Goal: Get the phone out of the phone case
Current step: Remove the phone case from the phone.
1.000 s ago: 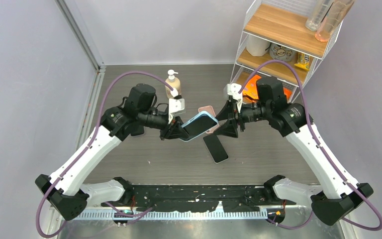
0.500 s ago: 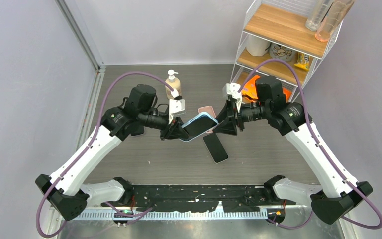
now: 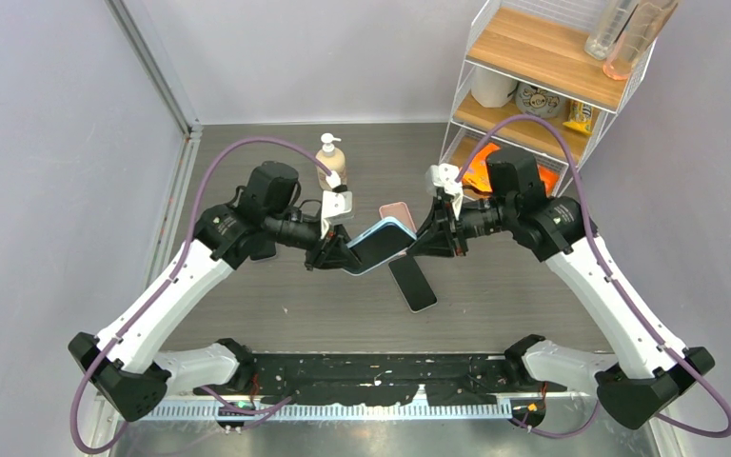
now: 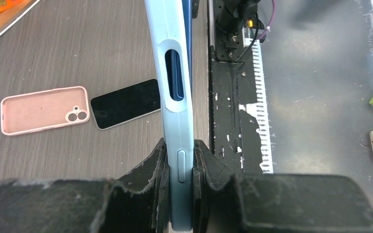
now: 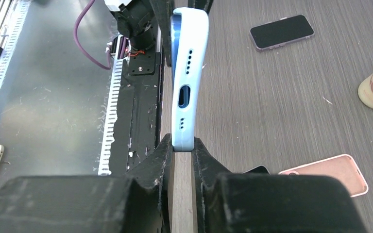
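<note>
The left gripper (image 4: 178, 150) is clamped on one end of the light-blue phone case (image 4: 175, 97). The phone (image 3: 381, 244) sits inside it, held up between the two claws. The right gripper (image 5: 182, 144) pinches the opposite corner, so nothing is peeled off yet. Only the wrist views show how thin an edge each claw squeezes - the overhead alone shows the dark screen.
</note>
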{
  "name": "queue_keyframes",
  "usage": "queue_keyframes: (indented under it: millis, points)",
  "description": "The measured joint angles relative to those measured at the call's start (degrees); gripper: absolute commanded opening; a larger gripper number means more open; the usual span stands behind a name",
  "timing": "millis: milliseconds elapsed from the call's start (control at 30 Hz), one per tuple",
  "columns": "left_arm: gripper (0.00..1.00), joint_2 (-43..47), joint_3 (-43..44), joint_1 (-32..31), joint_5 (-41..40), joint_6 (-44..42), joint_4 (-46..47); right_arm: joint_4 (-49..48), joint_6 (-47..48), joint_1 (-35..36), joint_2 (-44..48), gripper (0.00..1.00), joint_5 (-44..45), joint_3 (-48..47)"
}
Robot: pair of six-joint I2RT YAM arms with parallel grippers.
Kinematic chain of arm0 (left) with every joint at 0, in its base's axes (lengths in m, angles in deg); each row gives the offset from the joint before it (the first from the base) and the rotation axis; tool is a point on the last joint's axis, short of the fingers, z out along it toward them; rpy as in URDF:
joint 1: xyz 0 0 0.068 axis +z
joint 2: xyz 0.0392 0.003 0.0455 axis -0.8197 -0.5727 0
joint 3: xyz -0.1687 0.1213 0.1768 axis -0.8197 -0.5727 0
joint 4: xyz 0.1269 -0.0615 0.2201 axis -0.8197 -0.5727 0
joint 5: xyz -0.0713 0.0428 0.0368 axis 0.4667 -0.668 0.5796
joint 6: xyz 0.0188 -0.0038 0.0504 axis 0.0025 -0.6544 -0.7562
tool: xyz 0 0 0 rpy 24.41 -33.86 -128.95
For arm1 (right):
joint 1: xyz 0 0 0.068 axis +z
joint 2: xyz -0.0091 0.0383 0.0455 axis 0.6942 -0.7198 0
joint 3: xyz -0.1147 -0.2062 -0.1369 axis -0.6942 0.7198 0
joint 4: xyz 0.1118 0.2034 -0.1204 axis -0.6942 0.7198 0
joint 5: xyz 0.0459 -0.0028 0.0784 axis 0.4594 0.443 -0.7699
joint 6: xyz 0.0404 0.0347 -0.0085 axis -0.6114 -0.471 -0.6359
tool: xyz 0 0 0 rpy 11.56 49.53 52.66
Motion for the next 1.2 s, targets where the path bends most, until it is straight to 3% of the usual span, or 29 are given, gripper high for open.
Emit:
queue_keyframes:
  millis: [267, 700, 1200]
  points:
    - [0.00, -0.9, 0.0, -0.9, 4.8, -3.7, -2.9, 2.6, 6.4, 0.5, 2.0, 0.05, -3.4, 1.0]
    - [0.00, -1.6, 0.6, -2.9, 4.7, -10.5, -10.4, 11.8, 17.3, 2.4, -1.9, 0.05, -7.5, 0.0]
    - [0.00, -1.9, 1.4, -4.8, 4.7, -15.7, -13.4, 16.4, 23.1, 3.7, -2.0, 0.05, -8.8, -0.6]
